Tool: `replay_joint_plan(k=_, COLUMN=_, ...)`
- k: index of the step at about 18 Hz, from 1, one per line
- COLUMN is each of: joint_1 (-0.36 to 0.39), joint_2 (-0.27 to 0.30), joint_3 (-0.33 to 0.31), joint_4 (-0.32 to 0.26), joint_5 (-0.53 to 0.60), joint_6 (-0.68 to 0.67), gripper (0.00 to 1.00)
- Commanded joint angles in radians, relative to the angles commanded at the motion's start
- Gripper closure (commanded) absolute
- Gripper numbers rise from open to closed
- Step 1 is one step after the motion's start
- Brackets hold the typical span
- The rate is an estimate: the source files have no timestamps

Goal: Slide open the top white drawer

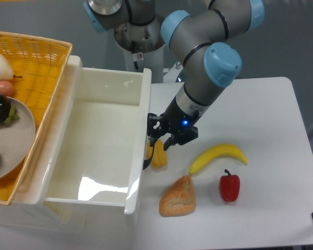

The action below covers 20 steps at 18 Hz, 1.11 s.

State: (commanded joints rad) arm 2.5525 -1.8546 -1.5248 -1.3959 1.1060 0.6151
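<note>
On the near part of the white counter (271,208) lie a piece of bread (178,197) and, right of it, a red pepper (229,186). A little farther is a yellow banana (217,157); the three are near each other but apart. The right side of the counter up to its far edge is bare, and grey floor shows behind it.

The top white drawer (101,151) fills the left half, pulled out, its inside glossy and open. At its right wall the hand (159,139) stands with fingers apart at the drawer front; whether they grip the handle I cannot tell. A small yellow-orange thing (158,156) lies just below it.

Far left, a yellow wicker basket (39,62) sits above the drawer, holding a plate (15,140) with fruits.
</note>
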Motion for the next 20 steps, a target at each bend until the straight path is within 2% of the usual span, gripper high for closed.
replay_joint_plan(k=3, joint_1=0.005, joint_2=0.0, joint_3=0.0, joint_4=0.0, joint_5=0.002, joint_6=0.0, gripper=0.01)
replay_joint_plan(k=11, joint_1=0.034, joint_2=0.002, joint_3=0.003, joint_4=0.0, joint_5=-0.002, joint_6=0.0, gripper=0.01)
replay_joint_plan(k=20, joint_1=0.11, joint_2=0.006, joint_3=0.017, joint_4=0.024, joint_5=0.011, joint_6=0.069, gripper=0.0)
